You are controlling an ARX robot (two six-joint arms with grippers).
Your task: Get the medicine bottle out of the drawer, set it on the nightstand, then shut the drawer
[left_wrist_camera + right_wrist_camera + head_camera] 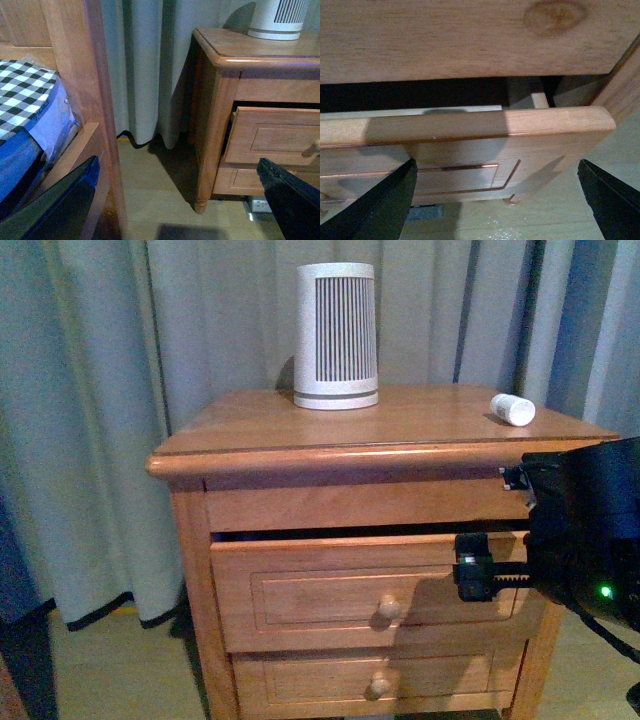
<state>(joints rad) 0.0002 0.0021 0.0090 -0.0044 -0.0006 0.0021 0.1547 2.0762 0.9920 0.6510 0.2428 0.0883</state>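
**A:** Gripper check first: the right gripper [495,200] has its fingers spread wide with nothing between them, sitting just in front of the drawer [370,585] near its right end. The left gripper [180,200] is also wide and empty, off beside a bed frame [80,75], well apart from the nightstand [390,425].

**B:** And the bottle?

**A:** The medicine bottle [513,409] lies on its side on the nightstand top, near the right rear corner. A ribbed white cylinder [336,335] stands upright at the back.

**B:** Counts?

**A:** One bottle, one cylinder, two drawers, two knobs. The upper drawer sticks out a little, with a dark gap above its front edge. Lower drawer [370,680] sits flush. Curtain [120,370] behind, bare floor [160,190] between bed and nightstand.
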